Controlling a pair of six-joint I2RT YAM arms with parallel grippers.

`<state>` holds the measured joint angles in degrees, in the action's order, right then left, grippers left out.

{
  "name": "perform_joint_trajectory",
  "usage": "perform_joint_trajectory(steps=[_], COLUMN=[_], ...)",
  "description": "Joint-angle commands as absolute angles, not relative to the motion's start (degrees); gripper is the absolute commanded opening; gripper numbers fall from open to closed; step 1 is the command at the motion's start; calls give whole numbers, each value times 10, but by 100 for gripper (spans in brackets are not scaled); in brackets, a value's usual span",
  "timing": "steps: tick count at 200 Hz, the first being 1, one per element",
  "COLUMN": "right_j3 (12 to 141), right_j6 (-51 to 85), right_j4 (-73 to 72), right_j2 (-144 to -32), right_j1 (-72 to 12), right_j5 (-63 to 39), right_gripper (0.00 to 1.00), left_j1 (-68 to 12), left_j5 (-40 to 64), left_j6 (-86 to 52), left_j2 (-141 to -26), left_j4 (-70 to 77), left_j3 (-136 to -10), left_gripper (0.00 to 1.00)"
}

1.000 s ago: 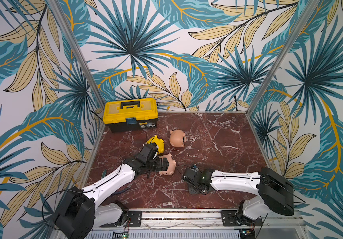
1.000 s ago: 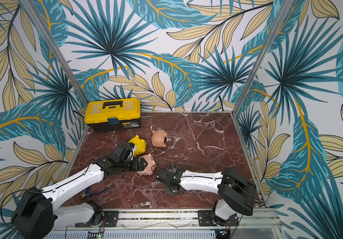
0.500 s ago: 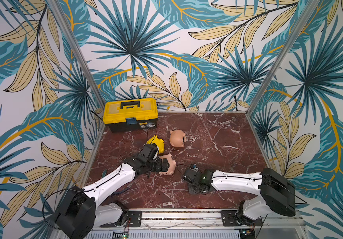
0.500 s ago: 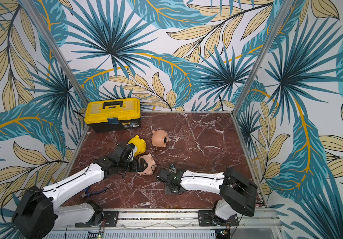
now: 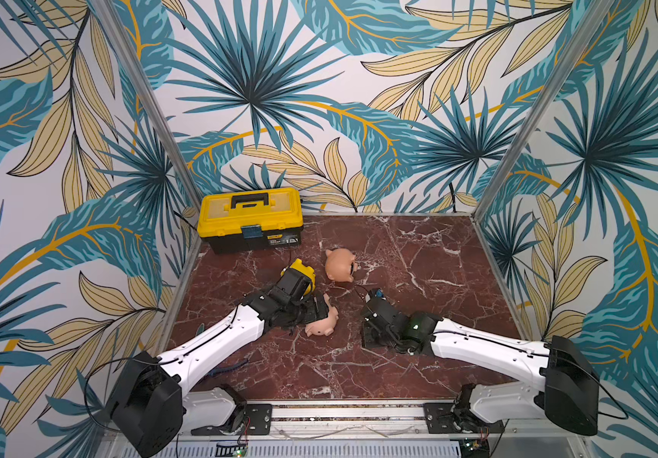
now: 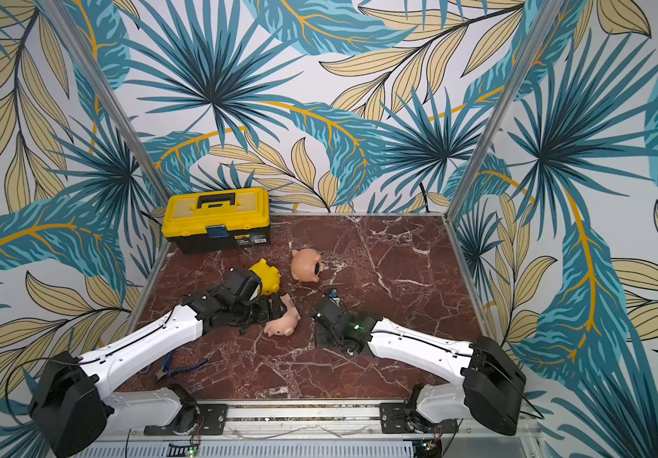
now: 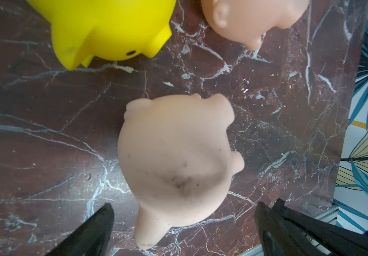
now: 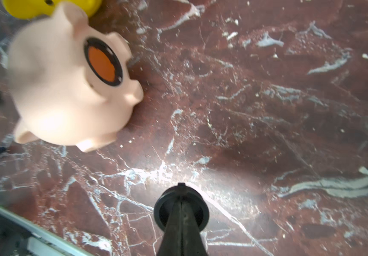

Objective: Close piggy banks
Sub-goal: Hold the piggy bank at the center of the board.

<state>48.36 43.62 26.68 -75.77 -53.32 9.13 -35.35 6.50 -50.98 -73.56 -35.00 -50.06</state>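
On the marble floor (image 5: 418,277), the pale pink pig (image 7: 174,155) lies on its side, its black-ringed belly hole facing the right gripper (image 8: 181,192). The left gripper (image 7: 184,207) is spread wide, fingers (image 7: 94,228) either side of the pale pink pig, not touching. The right gripper is pressed together, pinching a black disc (image 8: 159,212), near the pale pink pig. The yellow pig (image 5: 303,271) sits just beside the pale pink pig on the toolbox (image 5: 250,216) side, and the peach-orange pig (image 5: 337,263) is near too.

Two white-shelled arms (image 5: 216,345) with black joints (image 5: 569,388) and thin black cables (image 5: 86,390).
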Motion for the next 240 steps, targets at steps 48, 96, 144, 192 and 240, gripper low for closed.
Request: perform_joint_trajectory(steps=[48,96,144,192,240], right_j3=[443,437,434,423,414], right_j6=[407,403,403,407,407], right_j4=[201,198,196,182,181], right_j2=[-717,-711,-709,-705,-696], right_j1=[-478,-467,-464,-464,-440], right_j5=[0,-9,-11,-21,-23], right_gripper=[0,0,0,0,0], left_j1=[-358,-354,-352,-340,-335], left_j5=[45,41,45,68,96], left_j6=[-536,-532,-544,-517,-421], left_j2=[-798,-813,-841,-865,-877], left_j4=[-355,-351,-340,-330,-331], left_j3=[-550,-561,-549,-547,-547], left_gripper=[99,100,100,100,100])
